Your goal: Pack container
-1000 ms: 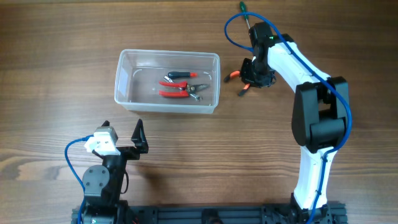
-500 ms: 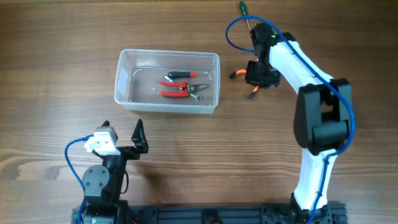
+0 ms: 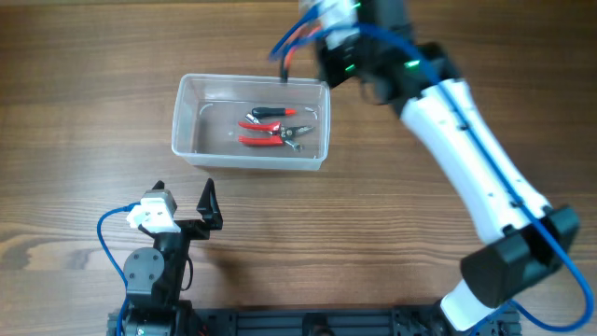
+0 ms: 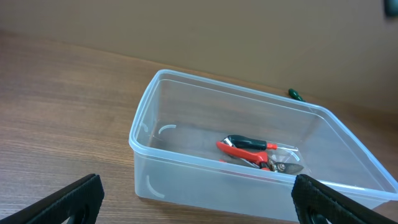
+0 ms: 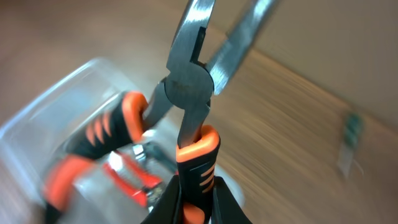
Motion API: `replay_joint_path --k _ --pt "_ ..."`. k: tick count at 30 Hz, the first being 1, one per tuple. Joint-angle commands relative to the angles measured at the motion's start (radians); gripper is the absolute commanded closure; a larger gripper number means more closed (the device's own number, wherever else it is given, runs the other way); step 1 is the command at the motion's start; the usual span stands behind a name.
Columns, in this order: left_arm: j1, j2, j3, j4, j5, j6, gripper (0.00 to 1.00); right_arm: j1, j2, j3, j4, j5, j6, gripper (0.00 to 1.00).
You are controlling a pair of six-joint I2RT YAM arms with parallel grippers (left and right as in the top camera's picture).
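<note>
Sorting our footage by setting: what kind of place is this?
Probably a robotics lab bench: a wood-grain table, two arms on a black base rail, the right gripper holding orange-handled pliers near a clear container of tools.

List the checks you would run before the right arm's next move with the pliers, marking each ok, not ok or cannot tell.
1. Grip: the right gripper is shut on one orange-and-black handle of the pliers. Ok.
2. Position: the arm is at the far right corner of the container, but whether the pliers are fully inside the rim is unclear. Cannot tell.
3. Room: the red-handled tools lie right of centre and the left half is free. Ok.
4. Left gripper: open, near the front edge, apart from the container. Ok.
5. Right wrist view sharp enough to judge a drop: it is blurred. Not ok.
</note>
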Motion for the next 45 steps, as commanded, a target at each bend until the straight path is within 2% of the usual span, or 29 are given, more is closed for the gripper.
replay_joint_path --k 1,4,9,20,21,22,23,24,26,27,34,36,40,43,45 --pt "0.006 -0.002 -0.004 -0.001 -0.003 -0.009 0.00 0.068 0.100 -0.013 0.022 -0.066 -0.494 0.96" --pt "0.006 -0.002 -0.004 -0.001 -0.003 -0.009 0.00 0.080 0.183 -0.013 0.050 0.005 -0.677 0.96" --pt "0.006 -0.002 -0.004 -0.001 -0.003 -0.009 0.00 0.074 0.303 -0.013 0.087 0.095 -0.887 0.96" --pt "0.006 -0.002 -0.005 -0.001 -0.003 -0.009 0.00 0.151 0.356 -0.013 -0.035 0.058 -0.903 0.96" --pt "0.006 -0.002 -0.004 -0.001 -0.003 -0.009 0.00 0.158 0.356 -0.013 -0.049 0.072 -0.901 0.91" --pt "0.006 -0.002 -0.004 -0.001 -0.003 -0.009 0.00 0.165 0.356 -0.013 -0.061 0.101 -0.891 0.71" --pt "0.006 -0.002 -0.004 0.000 -0.003 -0.009 0.00 0.171 0.354 -0.013 -0.066 0.152 -0.850 0.53" --pt "0.006 -0.002 -0.004 -0.001 -0.003 -0.009 0.00 0.174 0.353 -0.013 -0.061 0.201 -0.804 0.00" --pt "0.006 -0.002 -0.004 -0.001 -0.003 -0.009 0.00 0.174 0.350 -0.011 -0.043 0.291 -0.716 0.00" --pt "0.006 -0.002 -0.005 -0.001 -0.003 -0.009 0.00 0.164 0.337 -0.003 -0.016 0.338 -0.614 0.00" --pt "0.006 -0.002 -0.004 -0.001 -0.003 -0.009 0.00 0.080 0.233 0.039 0.160 0.334 -0.267 0.00" --pt "0.006 -0.002 -0.004 -0.001 -0.003 -0.009 0.00 0.016 0.201 0.049 0.288 0.295 -0.089 0.00" --pt "0.006 -0.002 -0.004 -0.001 -0.003 -0.009 0.00 -0.081 0.215 0.048 0.371 0.243 0.109 0.00" --pt "0.006 -0.002 -0.004 -0.001 -0.003 -0.009 0.00 -0.154 0.219 0.048 0.360 0.095 0.150 0.00" --pt "0.006 -0.002 -0.004 -0.001 -0.003 -0.009 0.00 -0.187 0.221 0.048 0.395 0.128 0.146 0.01"
